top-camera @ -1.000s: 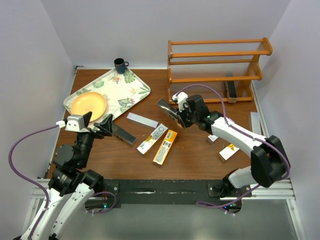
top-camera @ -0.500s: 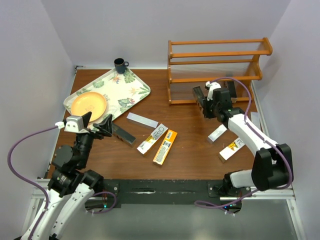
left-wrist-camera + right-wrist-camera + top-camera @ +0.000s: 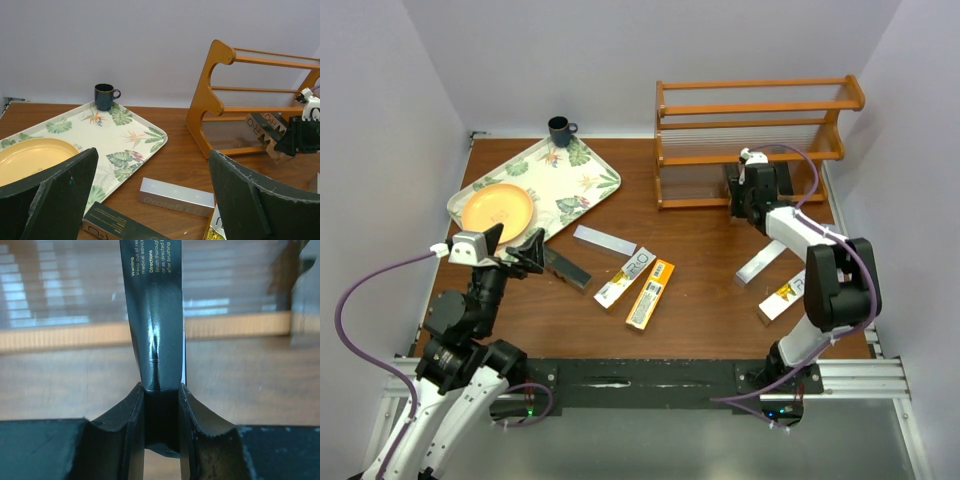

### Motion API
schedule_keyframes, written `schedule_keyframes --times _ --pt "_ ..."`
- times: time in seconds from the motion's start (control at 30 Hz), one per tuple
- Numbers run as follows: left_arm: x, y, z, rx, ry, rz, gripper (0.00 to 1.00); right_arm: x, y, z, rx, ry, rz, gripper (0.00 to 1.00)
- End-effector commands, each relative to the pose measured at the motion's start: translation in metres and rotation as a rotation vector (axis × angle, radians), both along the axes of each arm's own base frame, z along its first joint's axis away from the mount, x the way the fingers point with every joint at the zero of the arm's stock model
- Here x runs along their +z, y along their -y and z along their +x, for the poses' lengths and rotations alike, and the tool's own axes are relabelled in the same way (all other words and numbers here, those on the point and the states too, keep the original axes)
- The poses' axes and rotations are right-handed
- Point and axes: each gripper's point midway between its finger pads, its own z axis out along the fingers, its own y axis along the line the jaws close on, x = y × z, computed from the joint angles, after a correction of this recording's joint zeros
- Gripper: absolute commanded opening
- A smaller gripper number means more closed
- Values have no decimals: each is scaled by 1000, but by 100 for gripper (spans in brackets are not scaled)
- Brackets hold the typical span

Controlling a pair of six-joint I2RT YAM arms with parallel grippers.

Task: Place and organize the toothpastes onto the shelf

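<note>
The right gripper [image 3: 748, 190] is clamping its fingers tight on one end of a black toothpaste box [image 3: 155, 305]. It is holding the box tilted at the front of the lowest tier of the shelf [image 3: 760, 105], and whether the box is touching the rail cannot be told. The left gripper [image 3: 515, 242] is hanging with its fingers spread wide and nothing between them, high over the near left part of the worktop [image 3: 700, 320]. Just beside it a second black box [image 3: 565, 265] is lying flat. A silver box [image 3: 604, 240], a white box [image 3: 625, 277] and an orange box [image 3: 650, 293] are lying close together mid-worktop. Another silver box [image 3: 760, 265] and an orange-and-white box [image 3: 780, 300] are lying under the right arm. A leaf-patterned tray [image 3: 590, 180] is carrying a yellow plate [image 3: 498, 210], with a dark mug [image 3: 560, 130] behind it.
</note>
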Motion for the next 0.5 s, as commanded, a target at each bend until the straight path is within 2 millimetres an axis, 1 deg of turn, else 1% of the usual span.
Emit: schedule_keyframes --times 0.0,0.03,0.07,0.1,0.13,0.23,0.33,0.47 --pt "14 1 -1 -11 34 -10 98 48 1 53 -35 201 26 19" --pt "14 1 -1 -11 36 -10 98 54 1 60 -33 211 28 19" --pt "14 2 -1 -11 33 -8 98 52 1 63 -29 206 28 19" --pt "13 2 0 -12 30 -7 98 44 1 67 -29 188 22 20" --pt "13 2 0 -14 30 -6 98 48 0 73 -26 198 21 20" --pt "13 3 1 -14 29 -4 98 46 3 83 -34 202 11 24" --pt "13 3 1 -12 26 -3 98 43 4 90 -35 196 2 26" --pt "12 3 1 -14 25 -2 98 33 7 93 -42 174 0 31"
